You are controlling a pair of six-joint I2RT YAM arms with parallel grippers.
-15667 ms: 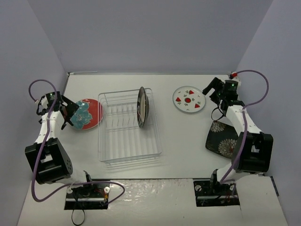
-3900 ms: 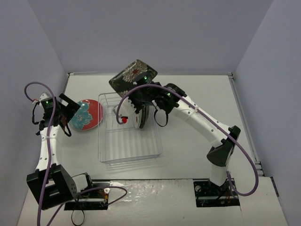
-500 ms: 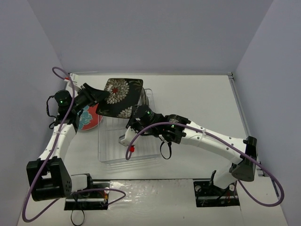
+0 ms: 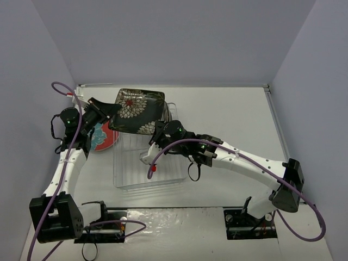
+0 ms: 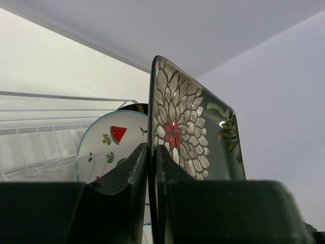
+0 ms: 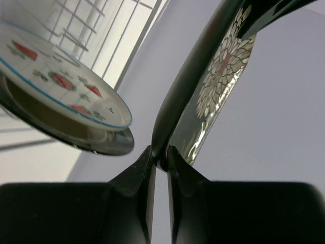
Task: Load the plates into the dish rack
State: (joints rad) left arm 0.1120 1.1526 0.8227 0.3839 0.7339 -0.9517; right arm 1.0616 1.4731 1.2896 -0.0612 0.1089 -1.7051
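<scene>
Top external view shows the left arm angled rightward, the left gripper [image 4: 104, 111] clenched on the black square plate [image 4: 137, 109] at its left edge. The right arm stretches across the dish rack [image 4: 128, 175], the right gripper [image 4: 156, 132] clamping the plate's near edge above the rack's far end.

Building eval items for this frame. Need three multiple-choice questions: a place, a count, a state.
1. Where is the red round plate? A in the dish rack; B on the table left of it; C in a gripper.
2. How many plates stand in the dish rack? A none; B two; C four.
3. What grips the black square plate? A left gripper only; B right gripper only; C both.
B: it lies on the table beside the rack.
B: the watermelon plate and striped-rim plate.
C: each wrist view shows fingers pinched on its edge.
</scene>
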